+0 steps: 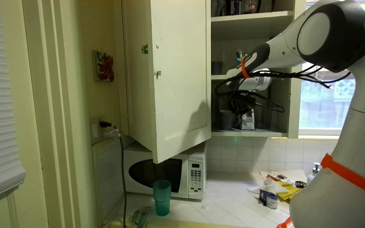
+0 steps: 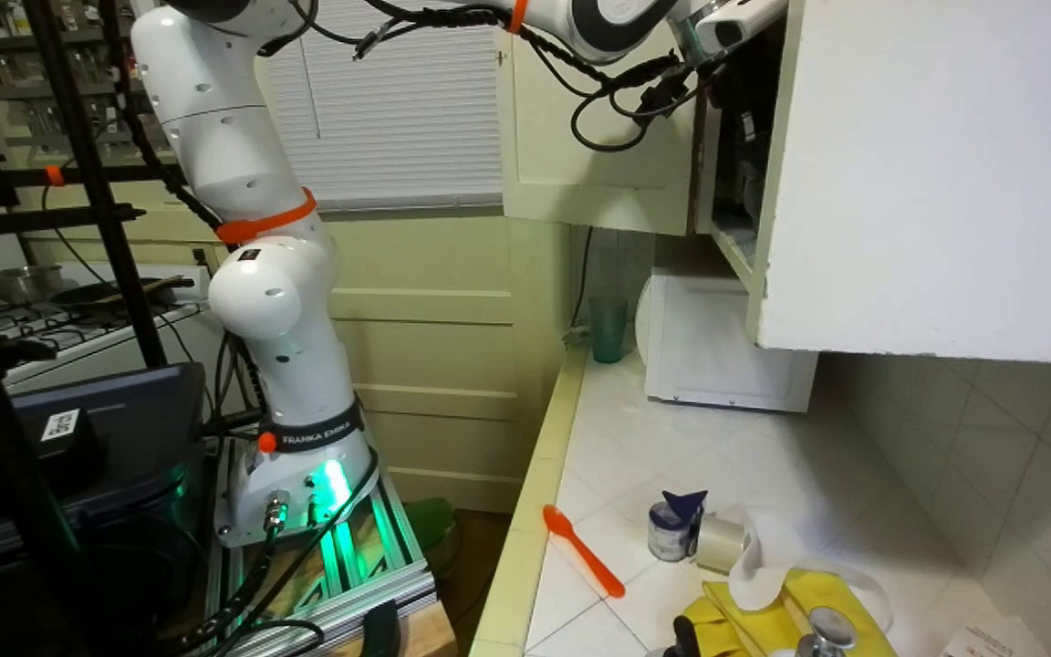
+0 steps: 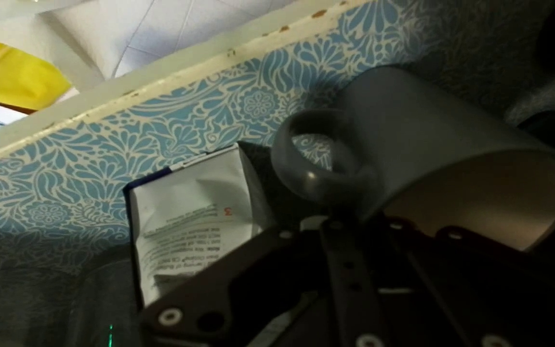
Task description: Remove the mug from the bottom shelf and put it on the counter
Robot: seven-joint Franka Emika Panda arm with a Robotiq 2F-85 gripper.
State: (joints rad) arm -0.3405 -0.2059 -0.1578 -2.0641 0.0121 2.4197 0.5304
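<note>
The grey mug (image 1: pixel 227 119) is at the bottom shelf (image 1: pixel 258 134) of the open cupboard, looking about upright in an exterior view. In the wrist view the mug (image 3: pixel 417 125) stands over the blue patterned liner of the shelf (image 3: pixel 253 103), its handle towards the white packet. My gripper (image 3: pixel 366 217) has its fingers close together at the mug's rim beside the handle, one finger over the mug's inside. The fingertips are dark and partly hidden. I cannot tell whether the mug touches the shelf. The pale counter (image 1: pixel 223 190) lies below; the counter (image 2: pixel 717 456) also shows in an exterior view.
A white packet (image 3: pixel 191 217) stands close beside the mug. The cupboard door (image 1: pixel 181 79) hangs open above the microwave (image 1: pixel 169 177). A teal tumbler (image 1: pixel 162 198) stands before it. A can (image 2: pixel 669 532), orange spoon (image 2: pixel 583 550) and yellow cloth (image 2: pixel 790 611) lie on the counter.
</note>
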